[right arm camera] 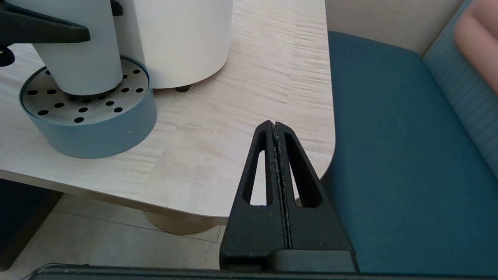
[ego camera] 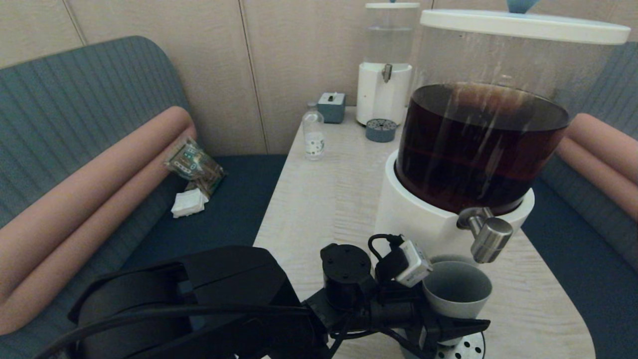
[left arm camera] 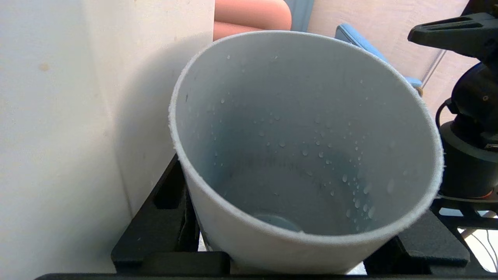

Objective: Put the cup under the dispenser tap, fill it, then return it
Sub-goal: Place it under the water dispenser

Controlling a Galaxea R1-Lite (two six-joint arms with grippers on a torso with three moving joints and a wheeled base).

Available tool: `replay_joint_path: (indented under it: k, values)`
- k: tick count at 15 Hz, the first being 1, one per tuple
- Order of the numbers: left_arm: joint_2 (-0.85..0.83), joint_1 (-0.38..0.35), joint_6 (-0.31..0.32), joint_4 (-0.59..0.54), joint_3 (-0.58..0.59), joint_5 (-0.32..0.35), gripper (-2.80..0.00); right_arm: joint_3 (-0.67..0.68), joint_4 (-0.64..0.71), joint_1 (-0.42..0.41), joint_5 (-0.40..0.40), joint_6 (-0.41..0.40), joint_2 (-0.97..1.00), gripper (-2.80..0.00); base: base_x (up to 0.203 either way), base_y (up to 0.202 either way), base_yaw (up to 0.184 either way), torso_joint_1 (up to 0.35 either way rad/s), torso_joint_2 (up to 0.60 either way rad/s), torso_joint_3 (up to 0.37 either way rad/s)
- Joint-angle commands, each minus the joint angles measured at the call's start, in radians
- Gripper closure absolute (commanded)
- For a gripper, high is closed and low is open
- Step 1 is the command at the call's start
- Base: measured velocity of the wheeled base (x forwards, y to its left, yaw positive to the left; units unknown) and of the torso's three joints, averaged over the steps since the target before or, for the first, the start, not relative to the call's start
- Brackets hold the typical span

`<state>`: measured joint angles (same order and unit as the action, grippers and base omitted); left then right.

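Cup [ego camera: 457,289], a small grey-green matte tumbler without a handle, stands on the perforated drip tray [right arm camera: 83,105] at the foot of the large dispenser [ego camera: 423,219], just below and slightly to the side of the dispenser tap [ego camera: 491,239]. The left gripper [ego camera: 451,326] has its fingers [left arm camera: 155,229] clasped around the lower wall of the cup, one on each side. Inside, the cup holds only scattered droplets, so filling has not begun.

Empty, the cup should be light and stiff; its tapered, matte wall looks as if it gives fair friction, though the droplets hint that the surface may be wet. Once filled with the dark liquid it will likely be heavier and prone to slopping, so a hold low to mid wall, kept level, seems wisest. The rim looks thin and would be a poor place to squeeze.

The right gripper [right arm camera: 276,128] is parked off the near edge of the bench [right arm camera: 241,77], fingers pressed together with nothing between them.
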<state>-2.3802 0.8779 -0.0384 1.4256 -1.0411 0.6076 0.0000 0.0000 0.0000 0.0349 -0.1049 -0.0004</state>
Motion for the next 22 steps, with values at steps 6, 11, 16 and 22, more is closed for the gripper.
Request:
replay_joint_path:
  k: [6,11,16,22]
  values:
    - [-0.002,-0.007,-0.001,0.007,-0.007,0.000,-2.80,0.009,0.000,0.000,0.000,-0.001,-0.006,0.00,0.000,0.000,0.000,0.000,0.00,0.000]
    - [0.014,-0.008,-0.001,0.008,0.016,-0.012,-2.80,0.009,0.000,0.000,0.000,-0.001,-0.006,0.00,0.000,0.000,0.000,0.000,0.00,0.000]
    - [0.025,-0.034,-0.001,0.012,0.078,-0.014,-2.80,0.011,0.000,0.000,0.000,-0.001,-0.006,0.00,0.000,0.000,0.000,0.000,0.00,0.000]
    - [0.070,-0.064,-0.001,0.021,0.138,-0.014,-2.80,0.009,0.000,0.000,0.000,-0.001,-0.006,0.00,0.000,0.000,0.000,0.000,0.00,0.000]
